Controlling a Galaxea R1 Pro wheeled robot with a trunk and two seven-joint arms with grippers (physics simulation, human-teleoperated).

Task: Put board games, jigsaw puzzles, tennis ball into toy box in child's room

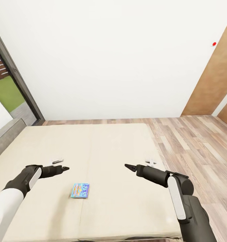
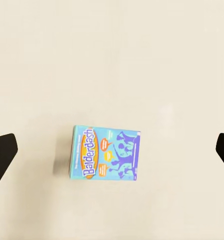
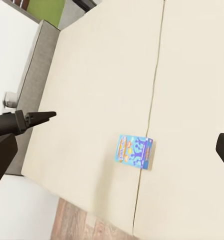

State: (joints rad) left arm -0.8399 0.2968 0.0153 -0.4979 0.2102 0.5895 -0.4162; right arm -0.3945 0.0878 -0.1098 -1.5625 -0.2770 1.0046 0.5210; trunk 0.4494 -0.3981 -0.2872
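Hovering over the bed (image 1: 103, 148), both arms are out in front and nothing is in hand yet, so by my read the job is at an early stage: one blue game (image 1: 80, 190) lies flat on the cream cover, not yet picked up, and the toy box, the table and the other toys are somewhere outside these pictures. In the head view the game sits at about six o'clock on the bed, near the close edge, between the two arms and nearer the left gripper (image 1: 65, 168), which hangs at eleven o'clock from it; the right gripper (image 1: 128, 166) hangs at roughly two o'clock, well apart. In the left wrist view the game (image 2: 105, 153) lies midway between the spread dark fingertips (image 2: 3, 151), so that gripper is wide open and above it, not touching. The right wrist view likewise has its fingertips (image 3: 2, 156) far apart, open and empty, with the game (image 3: 135, 151) beside the cover's seam. As for looks: a thin flat box, light blue and purple, an orange oval reading "Balderdash", cartoon figures and speech bubbles. Still to do: grasp it and carry it to the box.
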